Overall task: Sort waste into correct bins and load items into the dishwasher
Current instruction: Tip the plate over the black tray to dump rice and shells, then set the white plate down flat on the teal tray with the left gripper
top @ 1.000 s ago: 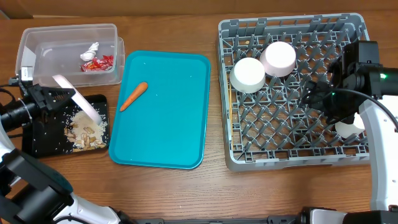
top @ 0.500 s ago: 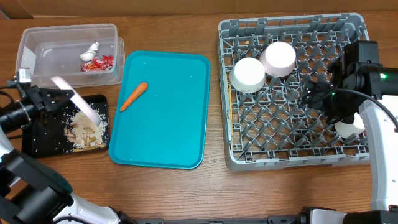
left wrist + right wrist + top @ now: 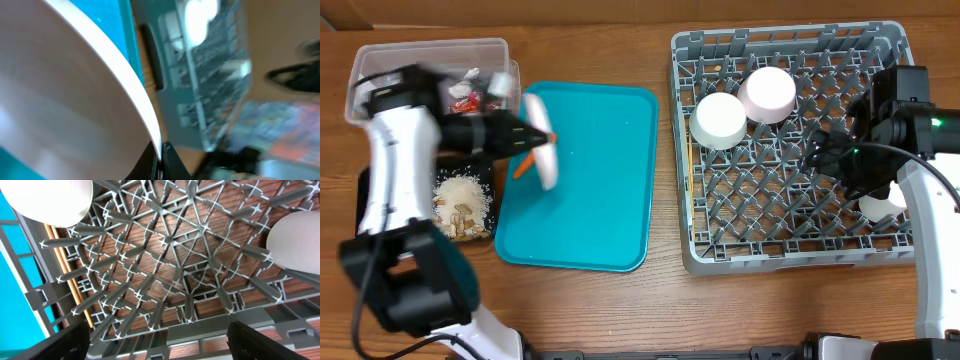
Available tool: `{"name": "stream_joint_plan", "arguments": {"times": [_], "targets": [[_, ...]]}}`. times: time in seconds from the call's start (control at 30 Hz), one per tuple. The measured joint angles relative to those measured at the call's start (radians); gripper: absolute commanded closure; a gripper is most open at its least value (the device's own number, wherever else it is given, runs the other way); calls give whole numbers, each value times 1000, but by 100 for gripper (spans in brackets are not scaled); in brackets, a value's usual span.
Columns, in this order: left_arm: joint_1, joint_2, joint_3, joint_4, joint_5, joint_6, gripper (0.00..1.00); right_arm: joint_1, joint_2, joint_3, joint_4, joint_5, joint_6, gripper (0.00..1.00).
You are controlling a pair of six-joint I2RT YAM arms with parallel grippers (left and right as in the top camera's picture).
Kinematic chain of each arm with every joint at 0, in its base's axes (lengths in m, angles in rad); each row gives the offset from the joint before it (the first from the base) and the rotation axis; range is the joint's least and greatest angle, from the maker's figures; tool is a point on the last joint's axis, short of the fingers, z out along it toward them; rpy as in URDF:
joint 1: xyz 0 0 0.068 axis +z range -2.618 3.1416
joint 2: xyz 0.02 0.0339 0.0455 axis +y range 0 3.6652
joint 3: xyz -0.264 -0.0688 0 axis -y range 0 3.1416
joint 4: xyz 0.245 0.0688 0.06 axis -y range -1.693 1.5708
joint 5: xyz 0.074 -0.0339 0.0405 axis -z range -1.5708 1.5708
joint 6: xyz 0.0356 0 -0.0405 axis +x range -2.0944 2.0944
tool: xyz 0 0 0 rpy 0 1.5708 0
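Note:
My left gripper (image 3: 527,136) is shut on the rim of the white plate (image 3: 543,158) and holds it tilted over the left edge of the teal tray (image 3: 590,190). In the left wrist view the plate (image 3: 60,100) fills the left side, pinched between the fingers (image 3: 162,159). The orange carrot (image 3: 523,167) lies on the tray, partly hidden by the plate. The red wrapper (image 3: 462,100) lies in the clear tub (image 3: 380,62). Rice and nut bits (image 3: 460,205) sit in the black tray. My right gripper (image 3: 828,150) is open and empty above the grey rack (image 3: 790,240).
In the rack are two white bowls (image 3: 720,120) (image 3: 767,93), a white cup (image 3: 880,208) and chopsticks (image 3: 687,170) along its left wall. The right wrist view shows rack pegs (image 3: 185,270), a bowl (image 3: 45,200), the cup (image 3: 295,240) and a chopstick (image 3: 65,285).
My left arm swung the plate right, from over the black tray to over the teal tray's left edge. The right arm has not moved.

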Motion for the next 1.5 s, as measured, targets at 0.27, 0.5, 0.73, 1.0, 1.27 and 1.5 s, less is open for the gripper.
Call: {"name": "stream_joint_plan", "arguments": {"times": [0.27, 0.5, 0.73, 1.0, 1.27, 1.5], "targets": [[-415, 0, -1, 194, -480, -333, 96, 0, 0, 0, -1, 0, -2, 10], [-592, 61, -1, 235, -719, -515, 91, 0, 0, 0, 0, 0, -4, 9], [-612, 121, 1, 245, -772, -571, 39, 0, 0, 0, 2, 0, -4, 9], [-523, 110, 161, 48, -801, -585, 40, 0, 0, 0, 9, -43, -23, 8], [-122, -90, 193, -113, -821, -638, 38, 111, 0, 0, 83, -185, -48, 11], [150, -178, 198, -190, -824, -650, 37, 450, 1, 0, 240, -207, 23, 11]]}}
